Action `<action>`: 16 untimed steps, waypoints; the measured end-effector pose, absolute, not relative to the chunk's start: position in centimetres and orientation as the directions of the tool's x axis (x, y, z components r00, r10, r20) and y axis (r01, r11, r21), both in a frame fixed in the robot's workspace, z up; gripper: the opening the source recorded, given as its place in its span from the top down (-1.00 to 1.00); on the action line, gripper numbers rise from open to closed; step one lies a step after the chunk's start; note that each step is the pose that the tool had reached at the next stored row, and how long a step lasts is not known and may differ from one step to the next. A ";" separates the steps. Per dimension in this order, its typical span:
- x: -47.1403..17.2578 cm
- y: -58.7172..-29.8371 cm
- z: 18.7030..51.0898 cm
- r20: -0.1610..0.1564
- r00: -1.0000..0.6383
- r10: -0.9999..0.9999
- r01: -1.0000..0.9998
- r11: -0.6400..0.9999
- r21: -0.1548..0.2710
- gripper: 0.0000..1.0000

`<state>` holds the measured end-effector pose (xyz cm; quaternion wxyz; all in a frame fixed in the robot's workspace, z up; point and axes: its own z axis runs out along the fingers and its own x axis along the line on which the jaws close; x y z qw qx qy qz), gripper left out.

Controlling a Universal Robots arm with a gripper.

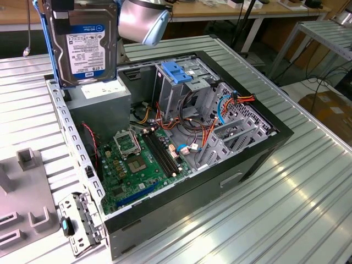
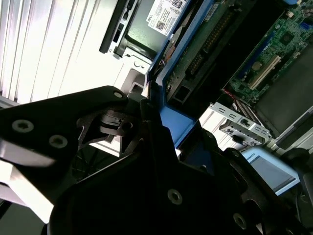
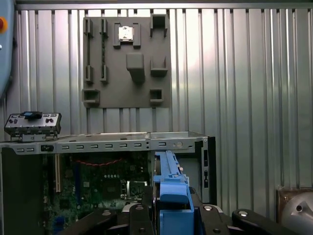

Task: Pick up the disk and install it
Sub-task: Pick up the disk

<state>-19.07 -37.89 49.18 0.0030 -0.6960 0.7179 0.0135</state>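
1. My fingers are clamped tight on the disk, holding it by its edges.
2. It hangs upright, long axis vertical, above the case corner; the cage lies toward the exterior view's right.

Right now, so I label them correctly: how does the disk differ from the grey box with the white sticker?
The disk hangs upright in the gripper, over the case; the box sits inside the case. The disk has blue side rails; the box has none. The disk's label is white, blue and black; the box's sticker is white. Both are grey metal.
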 end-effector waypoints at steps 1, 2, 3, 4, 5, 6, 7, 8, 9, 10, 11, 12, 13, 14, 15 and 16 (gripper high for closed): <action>-19.0 -37.9 49.2 -0.023 -0.031 -0.999 -0.999 0.031 0.015 0.26; -18.9 -37.9 49.2 -0.023 -0.031 -0.999 -0.999 0.031 0.015 0.26; -18.8 -37.9 49.2 -0.023 -0.031 -0.999 -0.999 0.031 0.015 0.26; -18.7 -38.0 49.2 -0.023 -0.031 -0.999 -0.999 0.031 0.015 0.26; -18.6 -38.0 49.2 -0.023 -0.031 -0.999 -0.999 0.031 0.015 0.26; -18.5 -38.0 49.2 -0.023 -0.031 -0.999 -0.999 0.031 0.015 0.26; -18.4 -38.0 49.2 -0.023 -0.031 -0.999 -0.999 0.031 0.015 0.26; -18.3 -38.0 49.1 -0.023 -0.031 -0.999 -0.999 0.031 0.015 0.26; -18.2 -38.0 49.1 -0.023 -0.031 -0.999 -0.999 0.031 0.015 0.26; -18.1 -38.0 49.1 -0.023 -0.031 -0.999 -0.999 0.031 0.015 0.26; -18.0 -38.0 49.1 -0.023 -0.031 -0.999 -0.999 0.031 0.015 0.26; -17.9 -38.0 49.1 -0.023 -0.031 -0.999 -0.999 0.031 0.015 0.26; -17.7 -38.0 49.1 -0.023 -0.031 -0.999 -0.999 0.031 0.015 0.26; -17.5 -38.0 49.1 -0.023 -0.031 -0.999 -0.999 0.031 0.015 0.26; -17.4 -38.0 49.1 -0.023 -0.031 -0.999 -0.999 0.031 0.015 0.26; -17.3 -38.0 49.1 -0.023 -0.031 -0.999 -0.999 0.031 0.015 0.26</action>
